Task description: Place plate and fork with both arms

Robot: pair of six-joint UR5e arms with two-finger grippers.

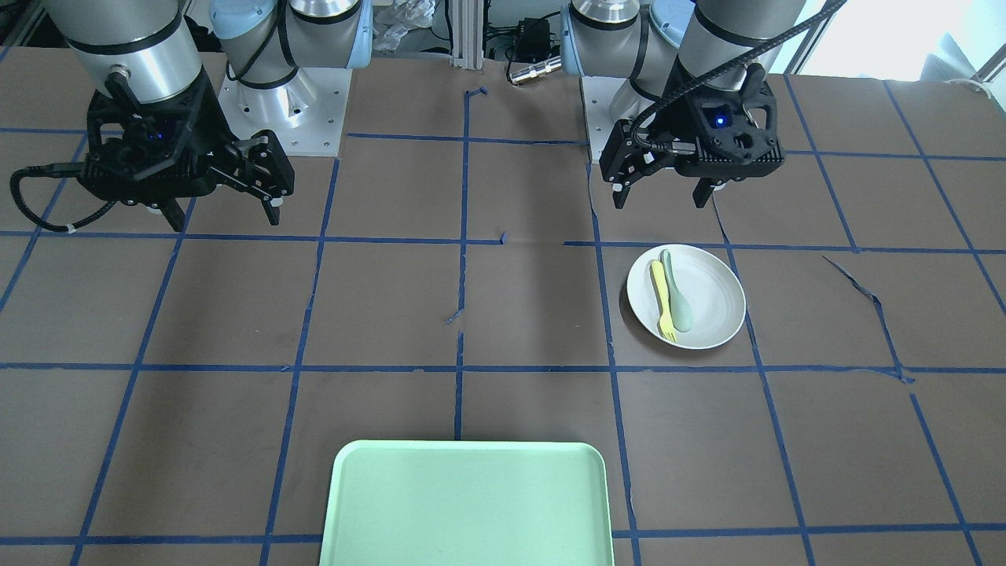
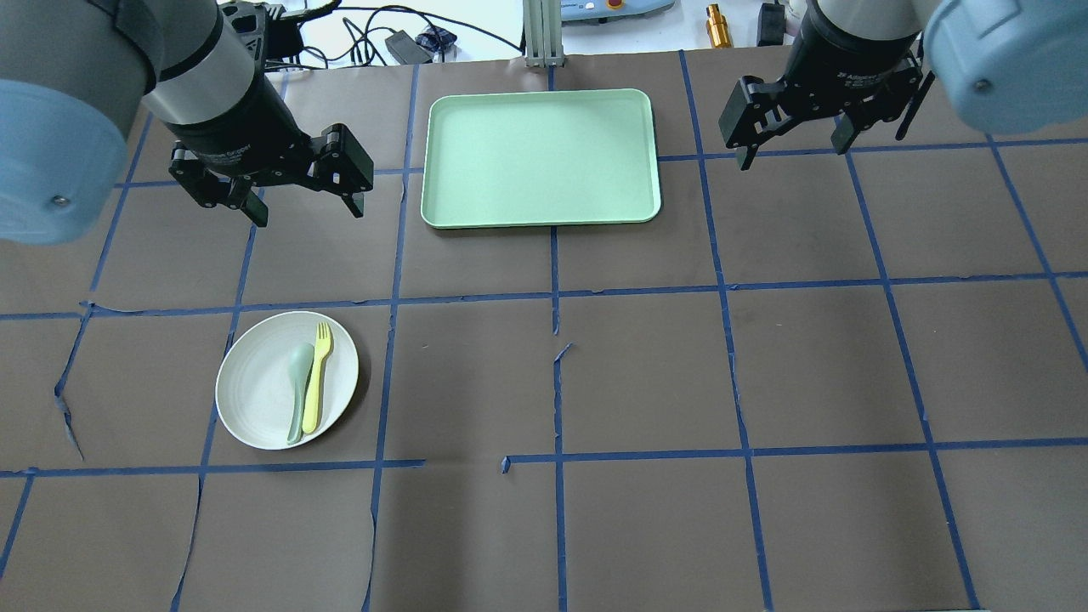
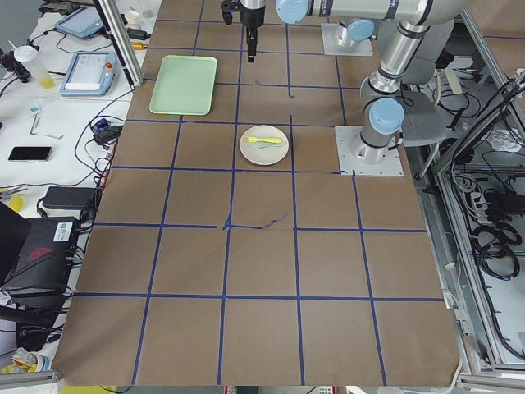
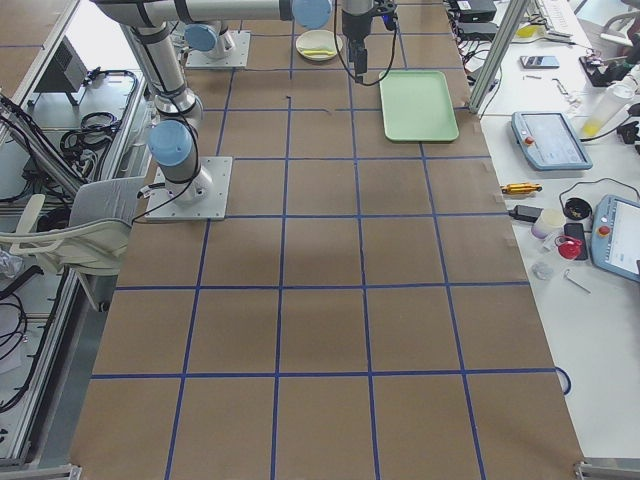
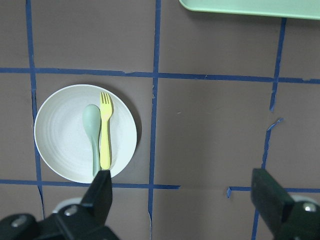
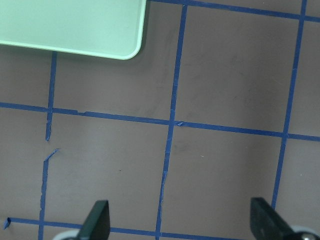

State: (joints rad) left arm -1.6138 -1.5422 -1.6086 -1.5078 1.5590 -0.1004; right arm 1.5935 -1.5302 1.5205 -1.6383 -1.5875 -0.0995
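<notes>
The off-white plate [image 2: 255,391] lies on the table on my left side, with the yellow fork [image 2: 316,382] and a pale grey-green spoon [image 2: 297,382] side by side in it. In the front view the plate [image 1: 711,314] and fork [image 1: 662,299] sit just in front of my left gripper [image 1: 659,203]. My left gripper [image 2: 306,212] hovers open and empty above the table, to the right of the plate. Its wrist view shows the plate [image 5: 60,135] and fork [image 5: 105,135] at lower left. My right gripper [image 2: 797,155] hovers open and empty, to the right of the tray.
A mint-green rectangular tray [image 2: 544,157] lies at the table's far middle, between the two grippers. Its corner shows in the right wrist view [image 6: 65,22]. The brown table cover carries a grid of blue tape lines.
</notes>
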